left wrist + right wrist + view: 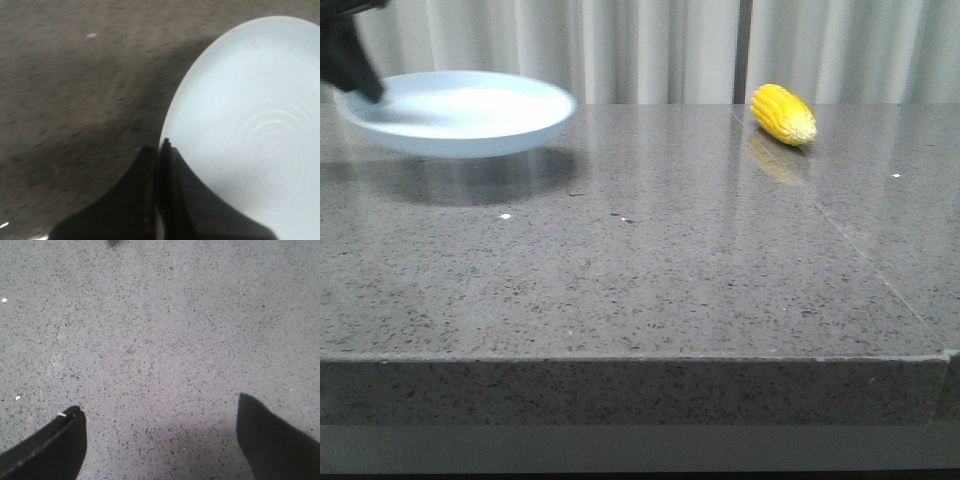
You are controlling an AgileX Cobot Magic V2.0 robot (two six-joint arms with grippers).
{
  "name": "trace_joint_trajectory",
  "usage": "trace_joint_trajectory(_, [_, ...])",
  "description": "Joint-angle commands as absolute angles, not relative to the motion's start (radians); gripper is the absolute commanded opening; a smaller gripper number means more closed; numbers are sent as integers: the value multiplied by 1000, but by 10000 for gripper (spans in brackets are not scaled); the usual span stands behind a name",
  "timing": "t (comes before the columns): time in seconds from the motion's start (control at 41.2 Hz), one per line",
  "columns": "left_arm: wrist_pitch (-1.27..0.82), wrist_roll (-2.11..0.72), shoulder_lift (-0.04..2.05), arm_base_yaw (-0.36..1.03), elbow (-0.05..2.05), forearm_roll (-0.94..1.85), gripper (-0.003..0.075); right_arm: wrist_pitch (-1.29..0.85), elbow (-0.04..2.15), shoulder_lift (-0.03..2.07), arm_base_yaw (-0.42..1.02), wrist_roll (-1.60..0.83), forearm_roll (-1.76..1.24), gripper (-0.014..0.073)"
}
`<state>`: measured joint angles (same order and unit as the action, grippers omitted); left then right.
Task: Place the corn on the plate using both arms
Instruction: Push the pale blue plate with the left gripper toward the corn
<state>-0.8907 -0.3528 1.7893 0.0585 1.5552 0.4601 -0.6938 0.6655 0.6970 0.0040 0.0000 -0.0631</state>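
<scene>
No writing or brand could be read on anything. The near edge of the grey speckled tabletop [640,300] ran straight across the front view, with a broad bare stretch behind it. The right claw [160,440] hung released over bare stone, its fingers spread wide. Farther back at the left, the left claw [160,150] was clenched on the rim of the plate [460,112], holding it above its own shadow. The corn [784,114] lay far right on the tabletop, well apart from the plate, before pale curtains [660,45].
</scene>
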Motion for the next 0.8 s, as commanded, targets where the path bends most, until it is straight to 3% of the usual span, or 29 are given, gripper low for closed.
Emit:
trace_joint_trajectory(0.0, [-805, -357, 1734, 149, 1593, 503, -20, -641, 701, 701, 0, -10, -71, 633])
trace_joint_trajectory(0.291, [-749, -357, 1783, 303, 1593, 501, -20, -642, 701, 701, 0, -10, -71, 633])
trace_joint_trajectory(0.582, [-768, -338, 1859, 299, 1591, 497, -11, -646, 701, 701, 0, -10, -71, 633])
trace_joint_trajectory(0.679, [-783, -338, 1862, 294, 1591, 497, 78, -647, 701, 701, 0, -10, -71, 633])
trace_joint_trajectory(0.776, [-798, -338, 1862, 287, 1600, 497, 276, -647, 701, 701, 0, -10, -71, 633])
